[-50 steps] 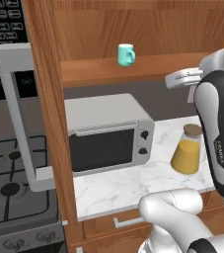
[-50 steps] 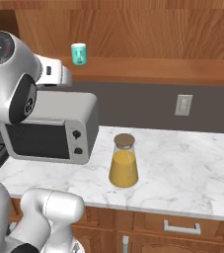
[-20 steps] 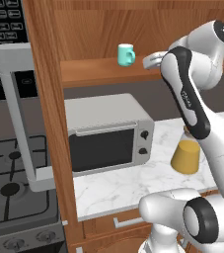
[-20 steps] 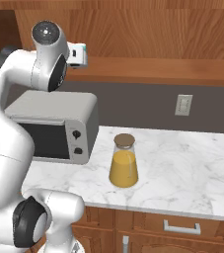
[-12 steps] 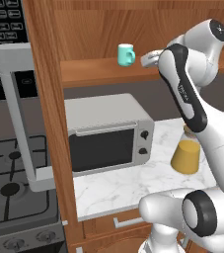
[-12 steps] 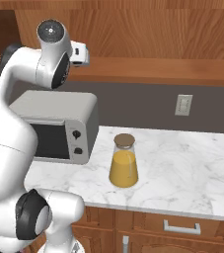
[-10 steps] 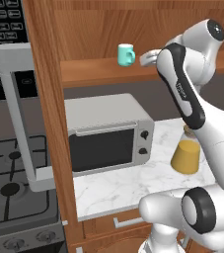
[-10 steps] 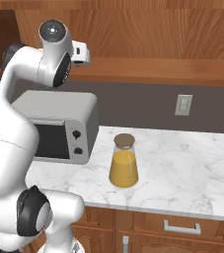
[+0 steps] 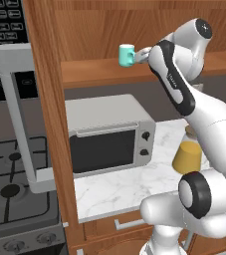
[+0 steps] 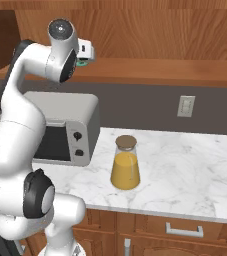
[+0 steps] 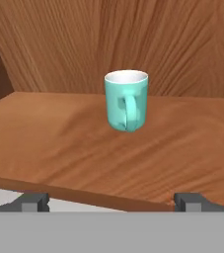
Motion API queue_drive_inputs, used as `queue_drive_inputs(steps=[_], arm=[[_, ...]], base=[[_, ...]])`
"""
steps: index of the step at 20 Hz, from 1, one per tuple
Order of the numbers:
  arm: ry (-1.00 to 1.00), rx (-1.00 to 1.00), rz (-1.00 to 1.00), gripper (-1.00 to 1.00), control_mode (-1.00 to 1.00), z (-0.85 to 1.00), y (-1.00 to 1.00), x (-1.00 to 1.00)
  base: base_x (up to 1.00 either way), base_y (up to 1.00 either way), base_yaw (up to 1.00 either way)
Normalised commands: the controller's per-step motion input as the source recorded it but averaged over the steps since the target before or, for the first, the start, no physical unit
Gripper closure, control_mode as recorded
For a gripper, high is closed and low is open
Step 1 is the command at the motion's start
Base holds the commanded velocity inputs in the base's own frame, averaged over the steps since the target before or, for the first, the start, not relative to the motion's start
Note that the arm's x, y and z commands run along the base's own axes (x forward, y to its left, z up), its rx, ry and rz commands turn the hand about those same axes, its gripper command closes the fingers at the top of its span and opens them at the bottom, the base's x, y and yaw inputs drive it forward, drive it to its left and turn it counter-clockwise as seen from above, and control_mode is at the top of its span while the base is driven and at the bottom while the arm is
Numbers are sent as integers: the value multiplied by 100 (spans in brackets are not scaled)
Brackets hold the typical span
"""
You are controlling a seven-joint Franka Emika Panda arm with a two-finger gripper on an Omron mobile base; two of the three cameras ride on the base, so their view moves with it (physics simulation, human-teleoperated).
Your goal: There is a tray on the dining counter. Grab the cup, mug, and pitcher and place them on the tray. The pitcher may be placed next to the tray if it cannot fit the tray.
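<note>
Mug (image 11: pixel 127 100) sits upright on the wooden shelf (image 11: pixel 59 143) above the microwave (image 9: pixel 107 133), handle turned toward the pincer (image 11: pixel 111 201), which is spread wide with nothing in it, just short of the shelf's front edge. Looks like the reach-in step: push straight ahead and close around the body. Plenty of bare shelf either side; back panel is close behind. Pitcher (image 10: pixel 125 163) waits on the bench (image 10: pixel 185 175) below.
</note>
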Motion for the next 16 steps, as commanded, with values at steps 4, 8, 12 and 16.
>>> queue_drive_inputs(steps=[4, 8, 12, 16], arm=[[0, 0, 0, -100, -100, 0, 2, 47], [0, 0, 0, -100, -100, -1, 0, 41], [0, 0, 0, -100, -100, -3, 1, 38], [0, 0, 0, -100, -100, -3, 1, 30]], base=[[0, 0, 0], [0, 0, 0], [0, 0, 0], [0, 0, 0]])
